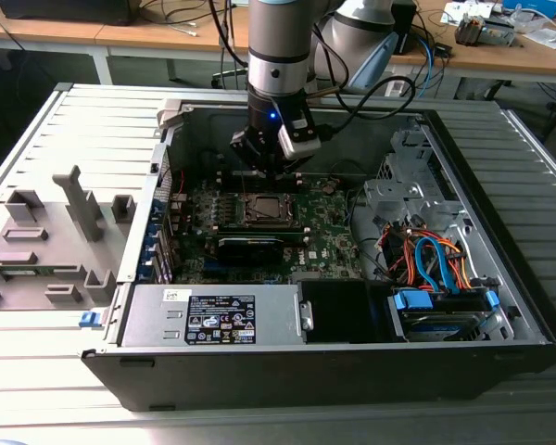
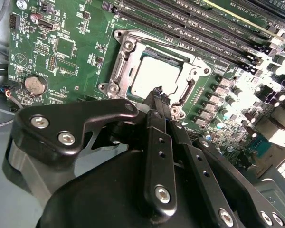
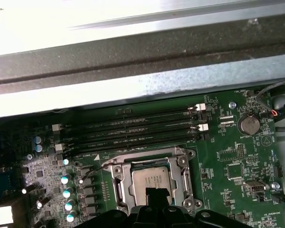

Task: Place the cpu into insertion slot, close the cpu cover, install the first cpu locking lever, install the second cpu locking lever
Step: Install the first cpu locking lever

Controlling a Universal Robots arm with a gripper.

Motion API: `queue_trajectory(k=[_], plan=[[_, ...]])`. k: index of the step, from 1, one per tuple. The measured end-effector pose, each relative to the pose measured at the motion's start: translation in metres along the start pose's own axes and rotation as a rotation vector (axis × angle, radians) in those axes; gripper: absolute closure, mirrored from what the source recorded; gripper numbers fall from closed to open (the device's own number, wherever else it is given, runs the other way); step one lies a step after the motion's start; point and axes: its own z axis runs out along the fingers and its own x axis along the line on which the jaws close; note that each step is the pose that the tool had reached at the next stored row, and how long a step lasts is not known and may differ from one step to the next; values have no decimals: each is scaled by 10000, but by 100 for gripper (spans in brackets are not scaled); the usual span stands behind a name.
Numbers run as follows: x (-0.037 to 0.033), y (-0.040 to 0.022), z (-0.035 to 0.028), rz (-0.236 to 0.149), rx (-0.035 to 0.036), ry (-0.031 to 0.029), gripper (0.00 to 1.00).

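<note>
Cpu, the small flat square chip with a silver-grey metal top, lies directly below the gripper tips. Around it is the open dark metal computer case, then the green circuit board, then the thin silver square cpu cover, lying flat and framing the chip in the dark-rimmed insertion slot. Gripper fingers are pinched narrow, apparently empty. The chip likely handles light, stiff and fragile underneath; its edges suit holding. It lies top-up and, being square, has no long axis.

Exterior view overlooks the whole case; both wrist views look closely at the insertion slot.
</note>
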Motion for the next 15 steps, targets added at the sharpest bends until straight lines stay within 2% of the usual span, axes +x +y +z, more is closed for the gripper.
queue_trajectory(k=[15], plan=[[0, 0, 0, -358, -5, -12, 89]])
